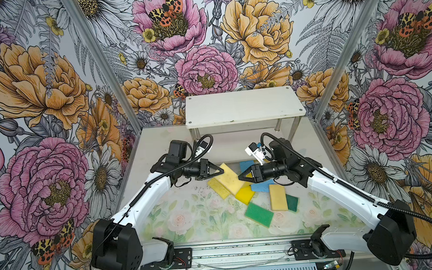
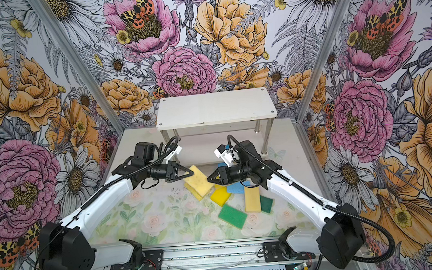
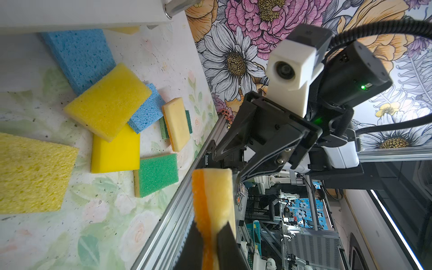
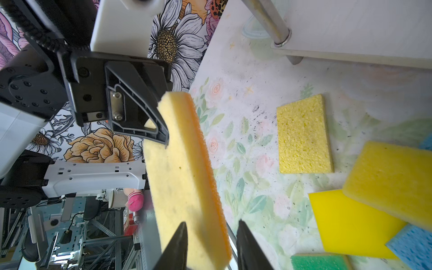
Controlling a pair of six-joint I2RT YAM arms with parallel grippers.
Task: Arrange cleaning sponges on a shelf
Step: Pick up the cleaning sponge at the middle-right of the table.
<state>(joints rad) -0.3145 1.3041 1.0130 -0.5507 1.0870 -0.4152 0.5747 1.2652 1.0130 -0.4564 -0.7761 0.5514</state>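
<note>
A pale yellow sponge with an orange backing (image 1: 230, 178) (image 2: 197, 179) hangs in the air between my two grippers. My left gripper (image 1: 221, 170) (image 3: 210, 228) is shut on one end of it (image 3: 214, 194). My right gripper (image 1: 239, 177) (image 4: 211, 224) straddles the other end (image 4: 182, 175), open, with a gap on the orange side. Several more sponges lie on the table: a porous yellow one (image 1: 217, 188), a bright yellow one (image 1: 244, 195), two blue (image 1: 263, 186), a tan one (image 1: 278, 197) and a green-topped one (image 1: 259, 214). The white shelf (image 1: 244, 105) (image 2: 215, 107) stands bare at the back.
Chrome posts (image 1: 294, 128) carry the shelf's top board over a lower board (image 4: 362, 28). Floral walls close in the left, right and back sides. An aluminium rail (image 1: 230, 253) with both arm bases runs along the front edge. The table's left end (image 1: 178, 215) carries no sponges.
</note>
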